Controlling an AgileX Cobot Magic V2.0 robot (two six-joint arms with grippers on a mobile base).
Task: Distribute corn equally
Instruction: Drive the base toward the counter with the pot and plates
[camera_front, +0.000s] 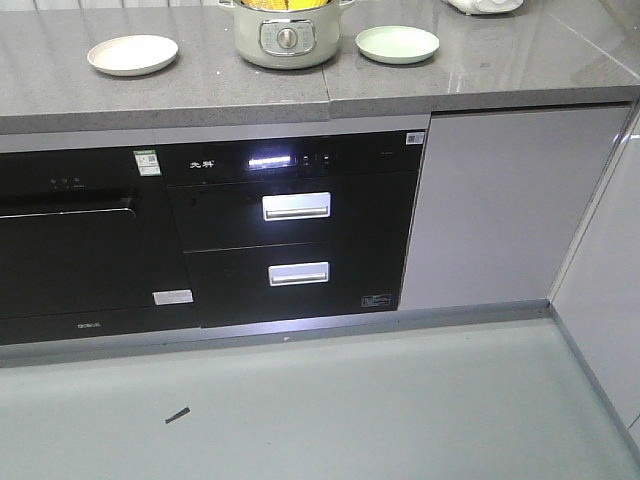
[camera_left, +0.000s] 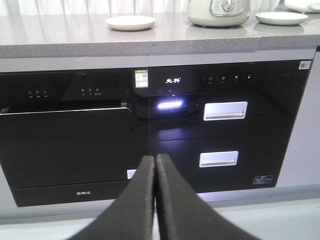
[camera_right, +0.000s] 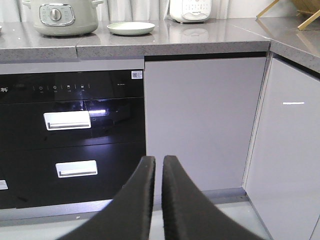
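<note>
I see the long grey stone table (camera_front: 200, 95). A round pale green cooking pot (camera_front: 288, 40) stands on it, between a round white plate (camera_front: 132, 54) and a round pale green plate (camera_front: 397, 44). The yellow corn (camera_front: 283, 4) sits in the pot. My left claw (camera_left: 154, 159) is pressed together, empty; my right claw (camera_right: 159, 160) shows a thin gap, empty too
</note>
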